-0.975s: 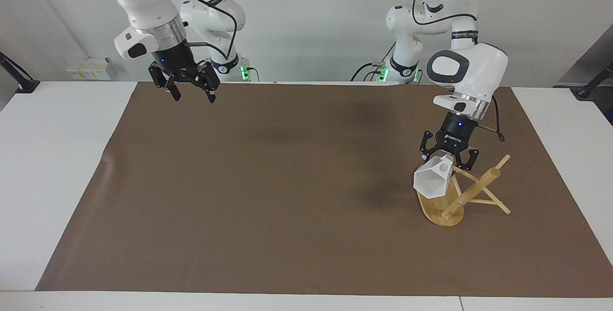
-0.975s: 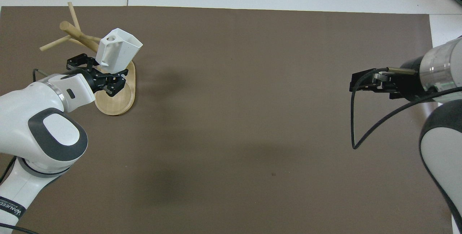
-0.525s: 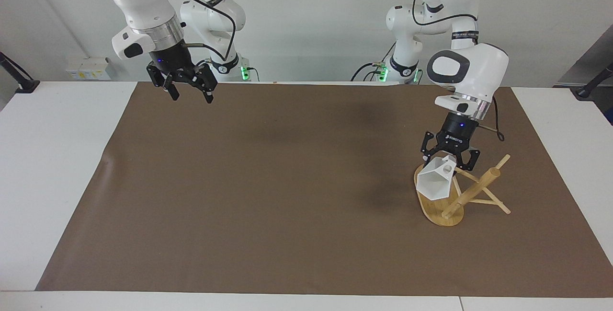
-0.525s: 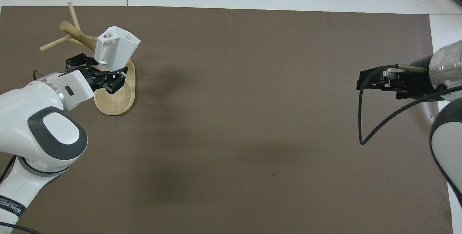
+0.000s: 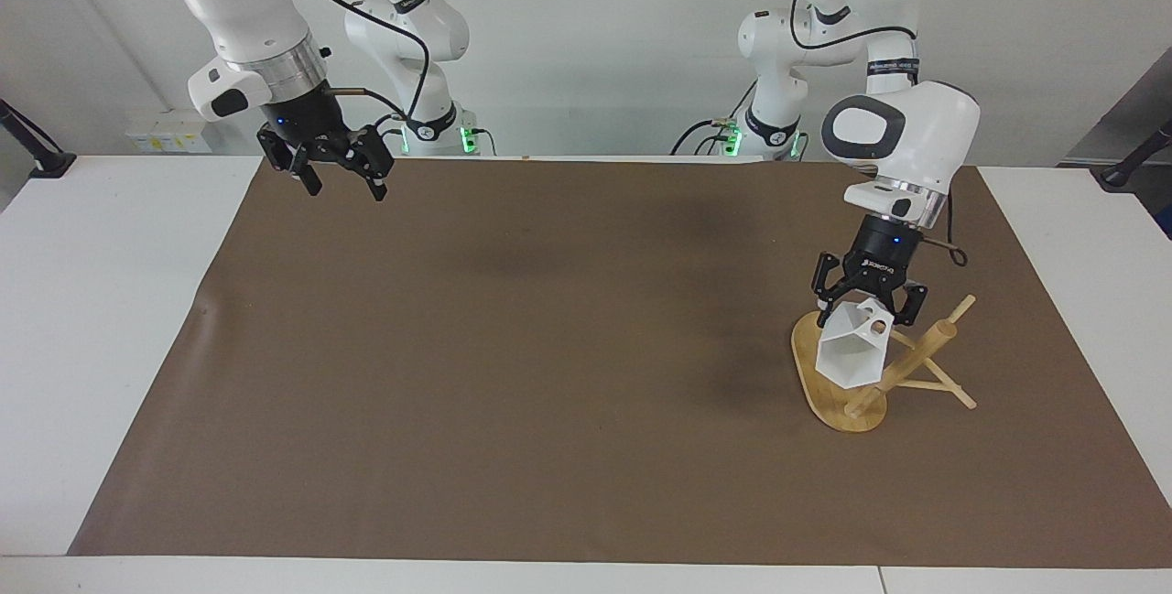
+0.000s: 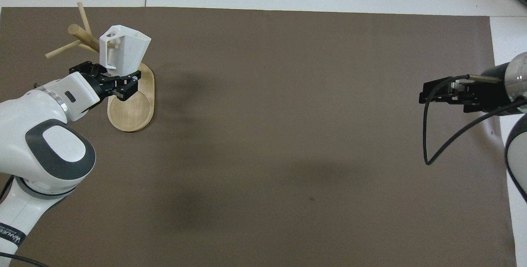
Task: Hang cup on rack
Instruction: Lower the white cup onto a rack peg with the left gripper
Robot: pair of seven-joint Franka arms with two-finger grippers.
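Note:
The white faceted cup (image 5: 850,358) is tipped on its side over the bamboo rack's oval base (image 5: 809,365), its handle turned toward the rack's post (image 5: 916,358). My left gripper (image 5: 870,299) is shut on the cup's bottom end from above. In the overhead view the cup (image 6: 128,51) sits against the rack (image 6: 131,110), and a peg end shows inside the handle opening. The left gripper (image 6: 110,80) is just below the cup in that view. My right gripper (image 5: 341,184) is open and empty, raised over the mat's edge at the right arm's end; it also shows in the overhead view (image 6: 430,94).
A brown mat (image 5: 513,356) covers most of the white table (image 5: 101,301). The rack's post and thin pegs (image 6: 61,49) slant out toward the left arm's end of the table.
My left gripper has moved the cup slightly toward the rack's post and turned it a little, so a peg end now shows through the handle in the overhead view. My right gripper has drawn back toward its own end of the table.

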